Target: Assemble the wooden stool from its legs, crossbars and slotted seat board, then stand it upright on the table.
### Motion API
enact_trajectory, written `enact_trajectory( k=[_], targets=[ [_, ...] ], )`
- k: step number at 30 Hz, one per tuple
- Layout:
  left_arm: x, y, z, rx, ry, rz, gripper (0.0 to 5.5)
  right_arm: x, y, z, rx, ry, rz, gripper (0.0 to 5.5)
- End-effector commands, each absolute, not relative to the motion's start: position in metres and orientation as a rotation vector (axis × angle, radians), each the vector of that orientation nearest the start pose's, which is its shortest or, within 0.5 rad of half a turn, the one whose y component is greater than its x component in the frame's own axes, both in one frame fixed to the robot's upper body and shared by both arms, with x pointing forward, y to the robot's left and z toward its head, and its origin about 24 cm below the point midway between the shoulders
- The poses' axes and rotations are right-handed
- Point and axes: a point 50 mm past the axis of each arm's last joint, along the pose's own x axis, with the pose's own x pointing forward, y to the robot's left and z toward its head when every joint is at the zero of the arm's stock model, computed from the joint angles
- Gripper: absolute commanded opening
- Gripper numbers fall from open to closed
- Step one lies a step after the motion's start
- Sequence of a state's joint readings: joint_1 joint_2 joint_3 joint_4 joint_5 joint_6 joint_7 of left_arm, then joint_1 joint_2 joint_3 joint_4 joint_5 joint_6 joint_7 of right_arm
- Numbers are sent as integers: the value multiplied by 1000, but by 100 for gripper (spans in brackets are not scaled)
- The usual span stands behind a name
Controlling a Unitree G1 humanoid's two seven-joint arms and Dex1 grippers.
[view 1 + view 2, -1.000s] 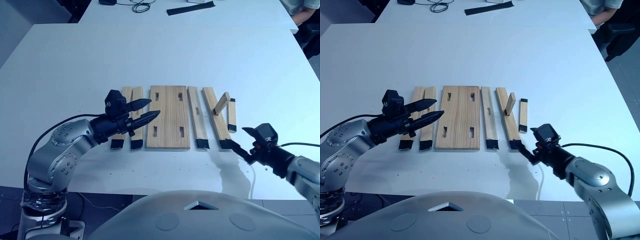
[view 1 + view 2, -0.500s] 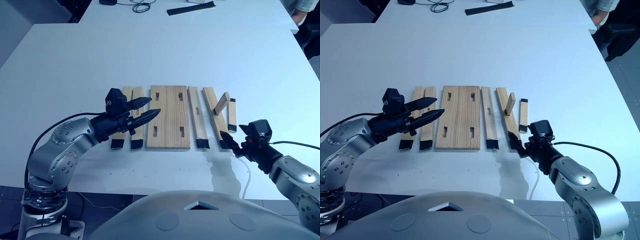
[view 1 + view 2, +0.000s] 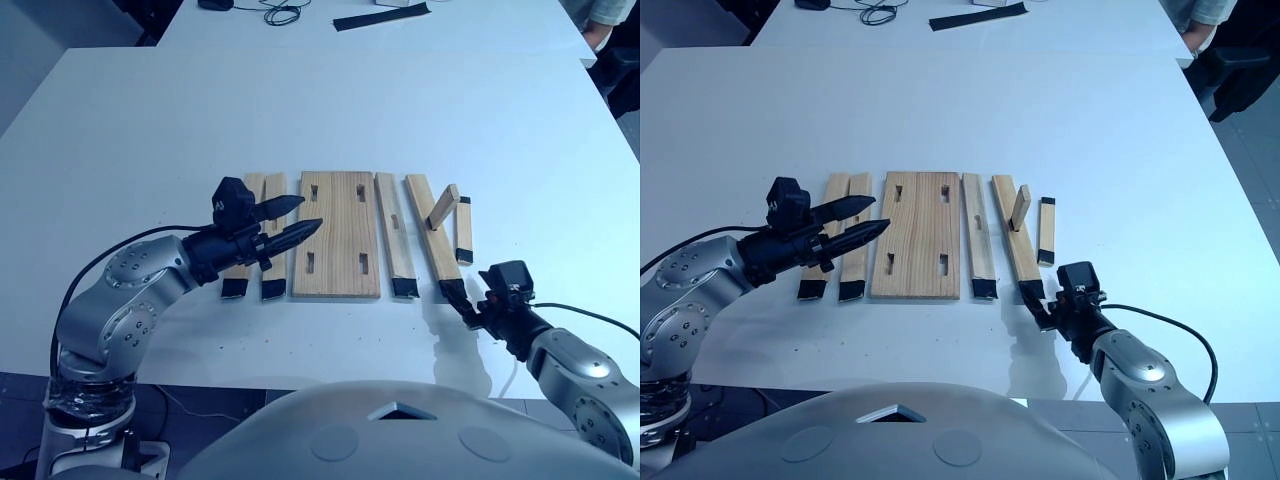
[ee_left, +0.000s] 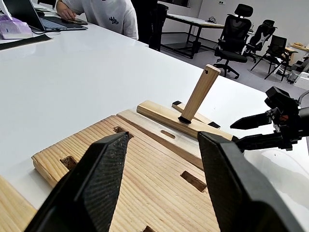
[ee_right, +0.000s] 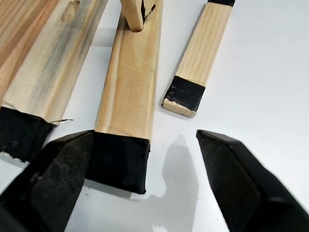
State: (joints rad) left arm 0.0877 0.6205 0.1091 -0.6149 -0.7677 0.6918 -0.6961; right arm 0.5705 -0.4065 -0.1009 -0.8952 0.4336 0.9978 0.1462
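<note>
Right hand (image 3: pixel 470 309), spread open, has lowered to the capped leg (image 3: pixel 430 236)'s end, crossbar (image 3: pixel 444 207) jutting beyond; left hand (image 3: pixel 306 214) gapes over the seat board (image 3: pixel 340 240).

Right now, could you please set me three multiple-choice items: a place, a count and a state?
1. Where is the upright crossbar planted? A in the leftmost leg; B in the rightmost long leg; C in no leg.
2. How many slots has the seat board? A six; B two; C four.
3. The right gripper is: A open; B shut on a leg; C shut on a crossbar.
Key: B, it rises from that leg's slot; C, two slots show near each end; A, its jaws stand apart by the leg's black end.
</note>
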Motion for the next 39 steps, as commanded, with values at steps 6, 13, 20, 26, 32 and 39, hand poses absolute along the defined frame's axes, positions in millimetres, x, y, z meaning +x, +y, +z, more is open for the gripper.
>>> enact_trajectory(
  k=[6, 13, 20, 26, 32, 39],
  targets=[
    [198, 168, 129, -91, 233, -1020, 263, 125, -177, 61, 1, 670, 272, 386],
    [201, 167, 129, -88, 232, -1032, 263, 120, -172, 50, 28, 704, 248, 386],
    [201, 166, 129, -87, 234, -1034, 263, 121, -168, 38, 69, 736, 246, 386],
    [203, 164, 130, -88, 235, -1040, 263, 133, -169, 36, 56, 707, 237, 386],
    [203, 162, 130, -92, 233, -1042, 263, 143, -173, 24, 27, 716, 238, 386],
    [204, 162, 130, -94, 232, -1040, 263, 144, -176, 13, 13, 728, 237, 386]
  ],
)
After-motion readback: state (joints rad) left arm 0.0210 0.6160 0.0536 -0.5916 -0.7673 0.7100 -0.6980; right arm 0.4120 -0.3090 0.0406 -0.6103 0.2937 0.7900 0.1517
